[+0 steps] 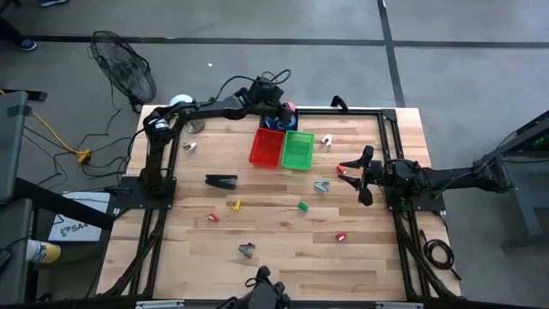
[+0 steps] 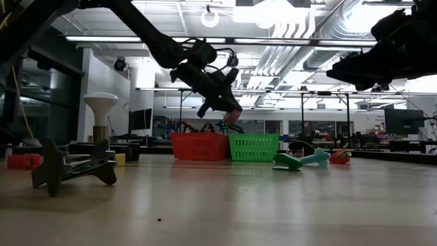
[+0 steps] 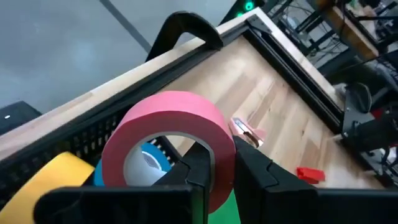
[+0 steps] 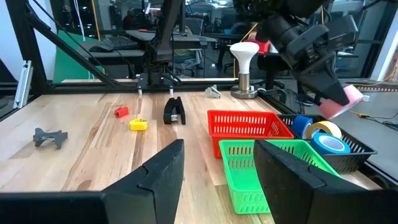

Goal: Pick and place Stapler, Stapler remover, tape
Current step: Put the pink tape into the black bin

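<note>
Two arms share the counter point(image 1: 283, 249). The left gripper point(image 3: 225, 163), at about 12 o'clock in the overhead view, is clamped across the wall of a pink tape roll point(image 3: 171, 134), lifted clear of the black basket point(image 4: 348, 149) at the far edge, where yellow point(image 4: 323, 129) and blue rolls point(image 4: 331, 142) lie. Red point(image 1: 267, 147) and green point(image 1: 298, 150) baskets sit just toward the counter's centre from that black one. Whether the pink roll is coming out or going in cannot be told from this moment alone.

The stapler point(image 1: 221, 180) lies at about 9 o'clock from the counter's centre, its long axis running 9-to-3, well apart from both grippers but on the left arm's side; that arm is judged the nearer for it, with a grasp best set across the short width. The right gripper point(image 1: 364, 178) hovers at 3 o'clock with jaws spread wide and nothing between them. A small grey claw piece point(image 1: 246, 250), probably a staple remover, lies toward 6 o'clock.
</note>
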Available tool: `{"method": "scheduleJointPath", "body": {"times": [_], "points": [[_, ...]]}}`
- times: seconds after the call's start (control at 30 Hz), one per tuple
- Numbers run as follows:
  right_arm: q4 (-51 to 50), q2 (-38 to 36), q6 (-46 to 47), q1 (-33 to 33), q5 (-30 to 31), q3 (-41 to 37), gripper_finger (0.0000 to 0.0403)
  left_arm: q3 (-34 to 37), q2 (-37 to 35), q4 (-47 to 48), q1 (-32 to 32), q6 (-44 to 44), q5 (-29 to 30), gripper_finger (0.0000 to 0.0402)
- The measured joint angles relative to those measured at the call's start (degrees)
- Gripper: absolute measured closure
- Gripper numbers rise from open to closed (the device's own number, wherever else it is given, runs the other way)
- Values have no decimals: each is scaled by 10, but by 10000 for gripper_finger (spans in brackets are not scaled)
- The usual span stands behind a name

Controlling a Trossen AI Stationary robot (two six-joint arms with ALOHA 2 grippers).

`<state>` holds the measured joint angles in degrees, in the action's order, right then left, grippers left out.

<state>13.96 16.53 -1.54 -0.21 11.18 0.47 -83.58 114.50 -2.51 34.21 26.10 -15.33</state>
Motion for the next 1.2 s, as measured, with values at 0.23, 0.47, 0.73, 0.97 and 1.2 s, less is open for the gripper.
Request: {"method": "scheduleJointPath", "body": {"times": [0.23,0.47,0.73,0.97,1.2], "points": [[0,0,0,0,0,0,217,41,1,-20,0,28,22,367],[0,0,0,0,0,0,217,67,-1,-66,9,54,36,367],[0,0,0,0,0,0,217,68,-2,-52,11,57,54,367],[0,0,0,0,0,0,217,68,-2,-20,10,57,70,319],[0,0,0,0,0,0,217,68,-2,-15,10,56,83,286]]}}
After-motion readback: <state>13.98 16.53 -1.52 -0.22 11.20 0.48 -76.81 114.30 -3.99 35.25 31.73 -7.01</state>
